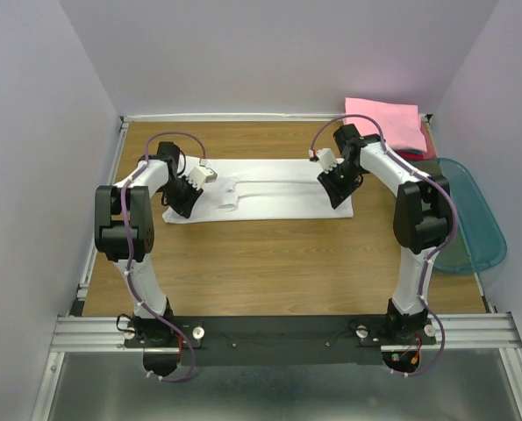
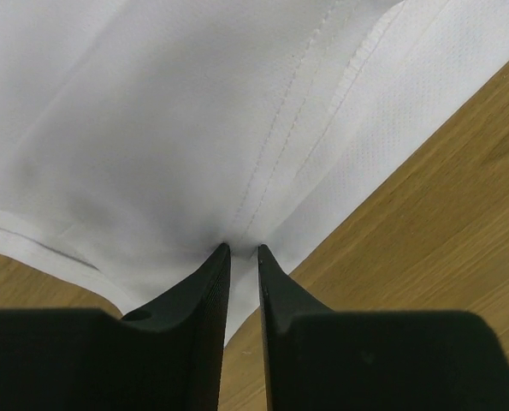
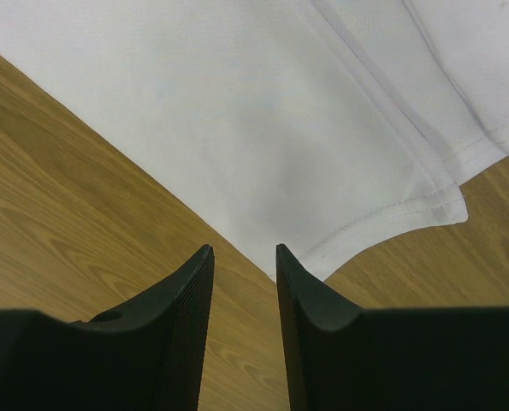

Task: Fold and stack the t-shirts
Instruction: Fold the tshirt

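White t-shirt [image 1: 278,189]: folded to a long strip, flat across the middle of the table [image 1: 269,263]; pink t-shirts [image 1: 383,118] stacked at the far right corner. Left gripper [image 2: 243,247]: jaws narrow at a pucker in the cloth near the left end — pinching or releasing, cannot tell. Right gripper [image 3: 244,248]: jaws apart, empty, beside the right-end hem. Step judged: further fold, stacking to follow. Next: matched pinches on the near edge — even lift.

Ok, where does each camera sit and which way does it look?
Top: above and behind, looking down at the table; left arm and right arm show.
Left wrist: on its arm, looking along the left pincer at the white t-shirt.
Right wrist: on its arm, looking past the right pincer at shirt corner and table.
Shared: all see the white t-shirt.
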